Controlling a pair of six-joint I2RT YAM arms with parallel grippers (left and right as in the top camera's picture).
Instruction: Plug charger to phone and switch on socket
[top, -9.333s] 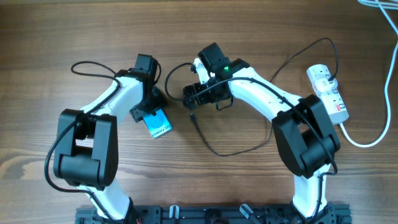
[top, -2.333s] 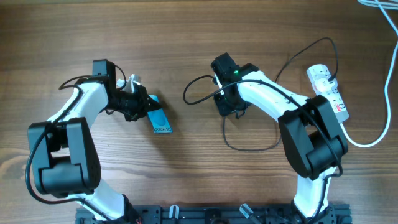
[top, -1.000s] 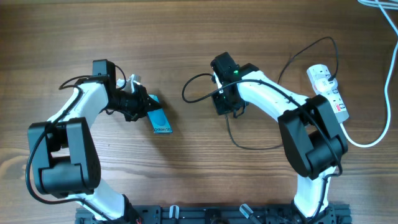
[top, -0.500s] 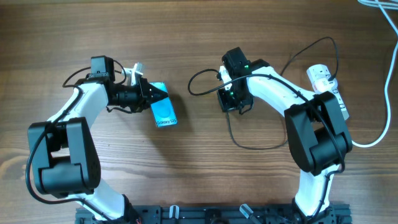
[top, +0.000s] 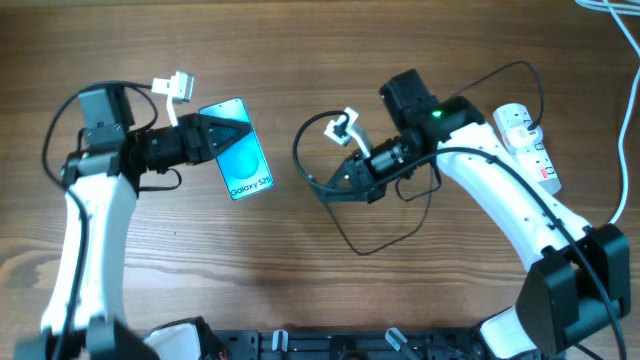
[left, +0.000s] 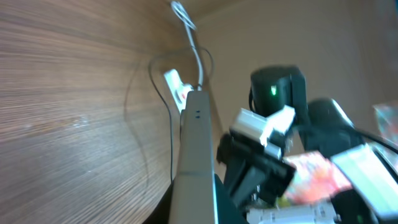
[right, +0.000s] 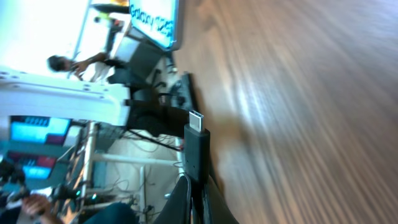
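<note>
Left gripper is pinched on the top end of the phone. The phone is screen-up, teal display with the "Galaxy S25" text readable, and looks lifted clear of the table rather than lying on it. Its free lower end points toward the near table edge.

Right gripper is clamped on the charger just behind the connector tip. The right wrist view shows the tip poking out past the jaws, bare and aimed roughly at the phone. Tip and phone are apart, with open wood between them. The rest of the black cable loops loosely on the table under the right arm and runs back up to the socket at the far right edge. The white plug appears seated in the far outlet. Switch position is too small to tell. The thick white cord trails off the right side.

Step in hand: mating the connector to the phone, not yet done. The next move likely calls for bringing the two grippers together, lining the tip square with the port on the phone's lower edge, then pushing straight in while the left holds firm. Flipping the socket switch comes after.
</note>
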